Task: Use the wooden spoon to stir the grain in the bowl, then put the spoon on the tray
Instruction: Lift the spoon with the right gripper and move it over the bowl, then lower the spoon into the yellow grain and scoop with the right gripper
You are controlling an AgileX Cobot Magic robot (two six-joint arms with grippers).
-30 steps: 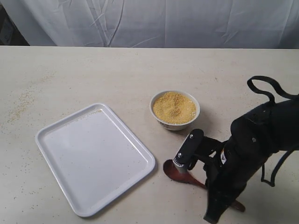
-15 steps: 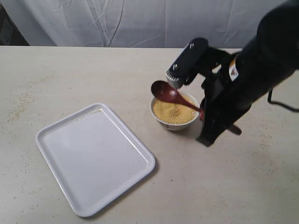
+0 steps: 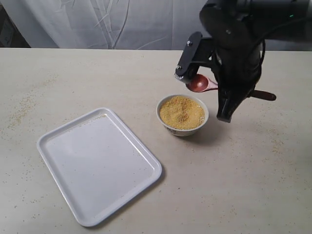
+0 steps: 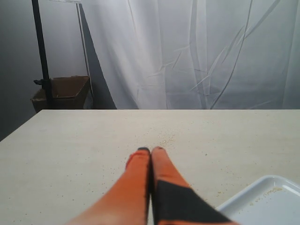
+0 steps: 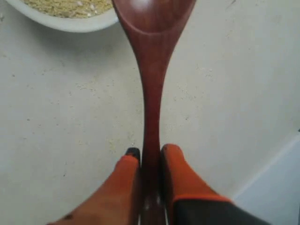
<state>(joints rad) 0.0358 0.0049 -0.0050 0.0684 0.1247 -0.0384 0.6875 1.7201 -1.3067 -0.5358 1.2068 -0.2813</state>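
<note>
**Operator:** Right gripper status?
**Tech:** The right gripper [image 5: 151, 153] is clamped on the spoon [image 5: 152, 70], with one orange finger [image 5: 125, 183] on each side of the slim handle.

**Operator:** Spoon location?
**Tech:** It is held in the air with the handle roughly level. In the exterior view the head sits beside the far right rim of the bowl [image 3: 170, 127], and the handle end projects past the arm to the right. The right wrist view puts the head at the rim's edge. Whether it overlaps the rim or stands just outside it, I cannot tell.

**Operator:** Bowl contents?
**Tech:** Grain [image 3: 182, 112] fills it in a yellow mound close to the rim. The bowl stands on the table [image 3: 73, 73], near the tray's far right side but apart from it.

**Operator:** Tray?
**Tech:** The tray [image 3: 97, 165] lies flat to the left of the bowl, set at an angle. Loose grains [image 3: 22, 109] speckle the table further left.

**Operator:** Left gripper status?
**Tech:** The left gripper [image 4: 150, 151] is clenched, its fingers pressed flat against each other. It points across the table toward the curtain [image 4: 187, 56], with a tray corner beside it.
</note>
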